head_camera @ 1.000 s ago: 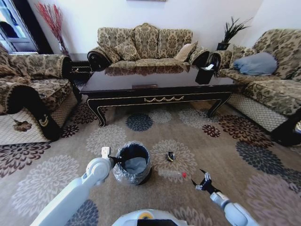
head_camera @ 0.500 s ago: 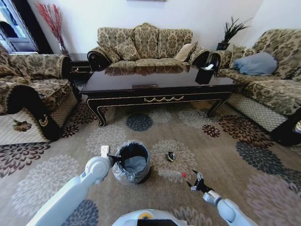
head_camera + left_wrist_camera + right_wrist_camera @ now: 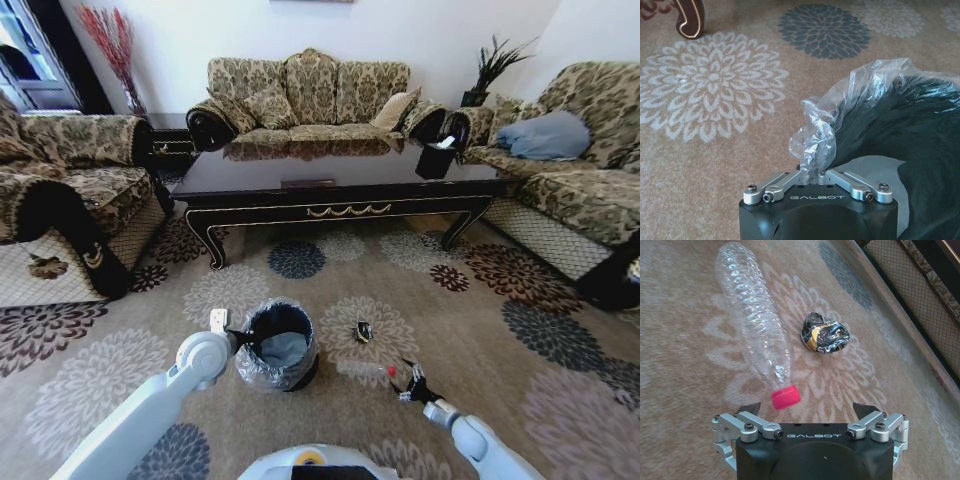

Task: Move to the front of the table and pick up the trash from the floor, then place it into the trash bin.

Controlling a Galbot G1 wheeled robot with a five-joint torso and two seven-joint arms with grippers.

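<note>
The trash bin point(image 3: 278, 346), black with a crinkled clear bag, stands on the carpet in front of the table point(image 3: 330, 172). My left gripper point(image 3: 238, 339) is at its near-left rim. In the left wrist view, this gripper point(image 3: 810, 171) is shut on a bunched fold of the bag point(image 3: 812, 142). Something pale lies inside the bin. The clear bottle point(image 3: 362, 369) lies flat, red cap point(image 3: 785, 397) toward my right gripper point(image 3: 409, 385). That gripper point(image 3: 807, 410) is open, just short of the cap. The dark wrapper point(image 3: 825, 333) lies beyond the bottle point(image 3: 752, 315).
Sofas stand on the left point(image 3: 60, 200), at the back point(image 3: 310, 95) and on the right point(image 3: 580, 170). A black tissue holder point(image 3: 437, 157) sits on the table's right end. Patterned carpet lies open around the bin and the bottle.
My right gripper has moved down and left toward the floor, closing in on the bottle's red cap. The left gripper stays at the bin's rim.
</note>
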